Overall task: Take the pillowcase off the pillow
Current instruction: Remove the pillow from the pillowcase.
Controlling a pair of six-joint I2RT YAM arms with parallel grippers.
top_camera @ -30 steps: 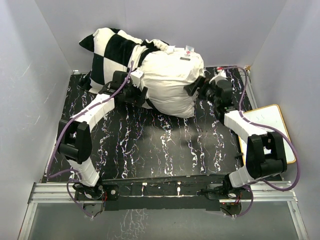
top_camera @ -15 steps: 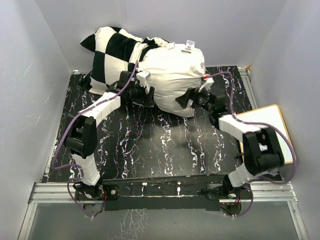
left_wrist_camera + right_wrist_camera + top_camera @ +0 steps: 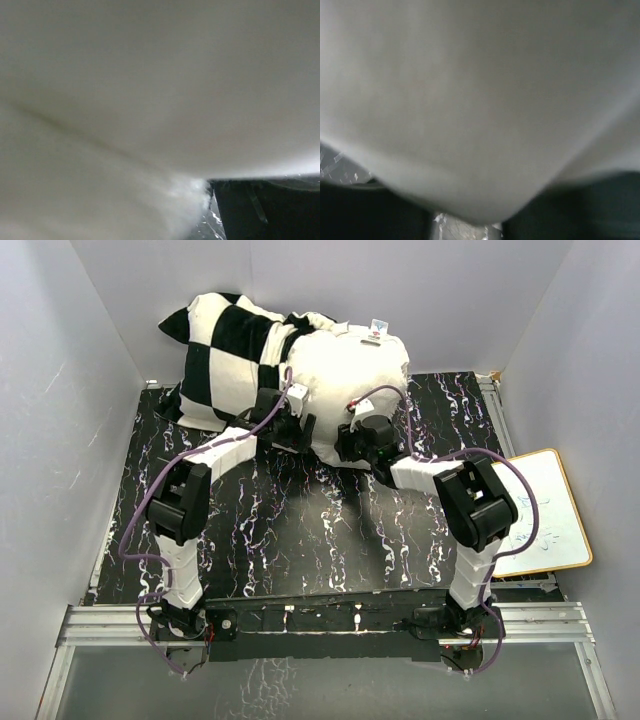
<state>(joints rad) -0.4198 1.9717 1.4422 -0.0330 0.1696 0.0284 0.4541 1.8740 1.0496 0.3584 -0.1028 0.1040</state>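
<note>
The off-white pillow (image 3: 350,375) lies at the back of the table, its left end still inside the black-and-white checkered pillowcase (image 3: 225,355). My left gripper (image 3: 297,430) presses into the pillow's front edge beside the pillowcase opening. Pale fabric (image 3: 150,100) fills the left wrist view and only one dark finger (image 3: 270,210) shows, so its jaws are unreadable. My right gripper (image 3: 352,445) is at the pillow's lower front edge. In the right wrist view a fold of pillow fabric (image 3: 480,125) hangs between both dark fingers (image 3: 370,210), which are closing on it.
The table top is black marbled cloth (image 3: 300,540). A white board (image 3: 545,510) lies off its right edge. Grey walls close in on the left, back and right. The pillow leans against the back wall.
The right arm swung left from the pillow's right side to its front middle and is closing on the fabric. The left gripper pushed further in toward the pillow.
</note>
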